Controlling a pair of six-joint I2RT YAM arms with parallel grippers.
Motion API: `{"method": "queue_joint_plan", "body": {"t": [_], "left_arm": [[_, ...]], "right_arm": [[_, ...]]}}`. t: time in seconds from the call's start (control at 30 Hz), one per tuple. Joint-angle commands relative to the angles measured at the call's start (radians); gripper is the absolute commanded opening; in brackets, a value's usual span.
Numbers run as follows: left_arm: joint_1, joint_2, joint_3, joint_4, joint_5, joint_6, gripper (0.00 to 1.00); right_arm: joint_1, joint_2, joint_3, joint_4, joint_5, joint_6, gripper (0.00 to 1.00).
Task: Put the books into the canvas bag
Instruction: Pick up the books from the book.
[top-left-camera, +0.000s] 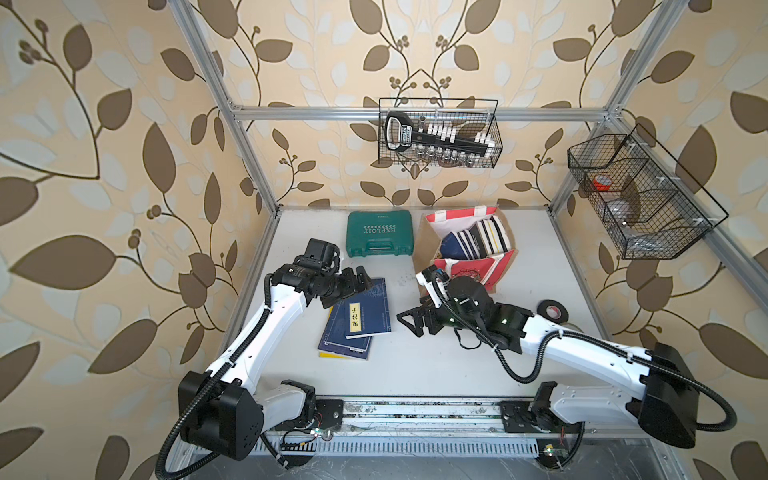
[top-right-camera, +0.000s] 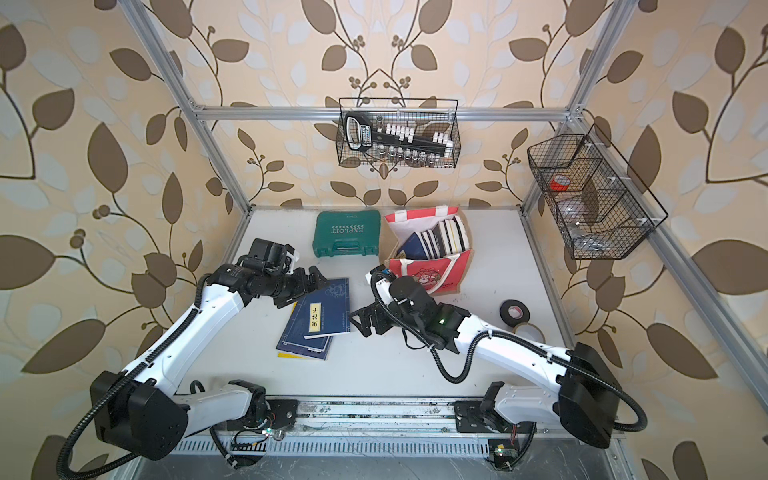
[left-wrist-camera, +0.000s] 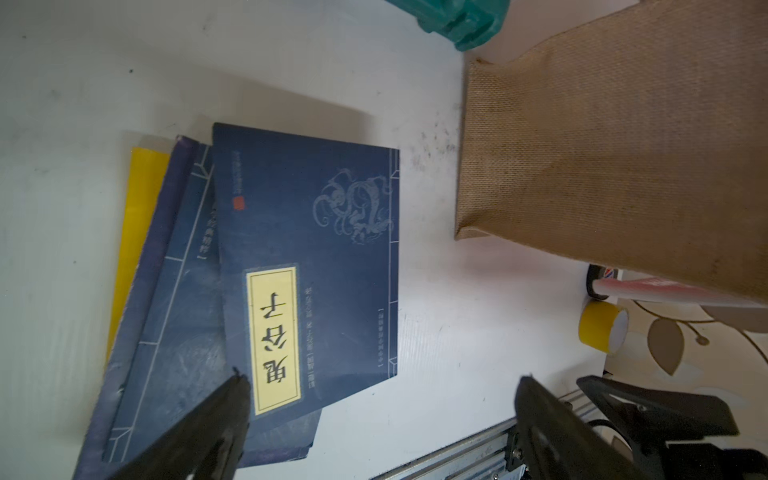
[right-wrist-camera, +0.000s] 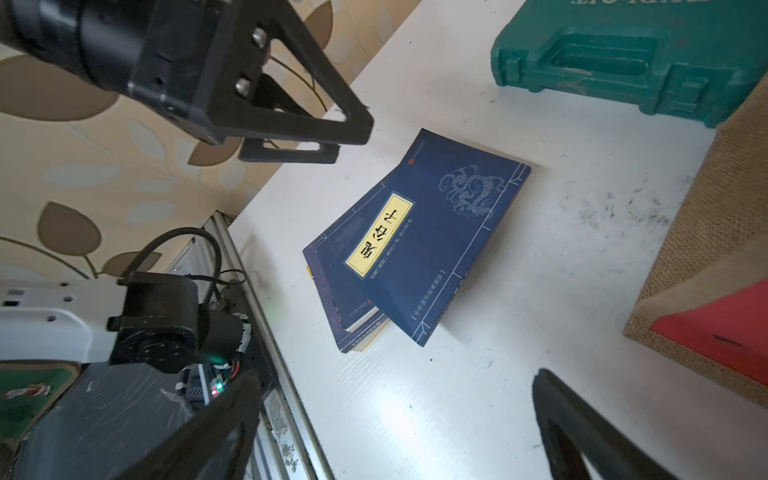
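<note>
books (top-left-camera: 368, 318) stacked on table (top-left-camera: 415, 365); l gripper (left-wrist-camera: 382, 379), r gripper (right-wrist-camera: 395, 376) spread, empty.

Four books (top-right-camera: 316, 322) lie stacked on the table (top-right-camera: 415, 365); more stand in the bag (top-right-camera: 449, 270). The left gripper (top-right-camera: 318, 280) hovers over them, the right gripper (top-right-camera: 359, 326) just beside.

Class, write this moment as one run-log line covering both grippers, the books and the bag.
left gripper: open, empty, near stack | right gripper: open, empty | book stack: flat on table | canvas bag: upright, holds several books
</note>
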Motion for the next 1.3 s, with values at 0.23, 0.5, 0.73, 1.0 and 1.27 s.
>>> {"method": "queue_joint_plan", "body": {"t": [0.23, 0.5, 0.73, 1.0, 1.27], "left_arm": [[0.115, -0.023, -0.137, 0.088, 0.028, -0.05, 0.99], [0.146, 0.003, -0.18, 0.143, 0.1, -0.046, 0.99], [0.149, -0.027, -0.245, 0.229, 0.165, -0.088, 0.99], [0.149, -0.025, -0.301, 0.283, 0.2, -0.103, 0.99], [0.15, 0.022, -0.322, 0.328, 0.219, -0.128, 0.99]], "right_arm": [[0.004, 0.142, 0.013, 0.062, 0.071, 0.011, 0.99], [-0.011, 0.307, 0.1, 0.086, 0.01, 0.015, 0.99], [-0.061, 0.499, 0.228, 0.09, -0.04, 0.062, 0.99], [-0.101, 0.675, 0.368, 0.094, -0.106, 0.073, 0.99], [-0.159, 0.767, 0.402, 0.225, -0.277, 0.065, 0.99]]}}
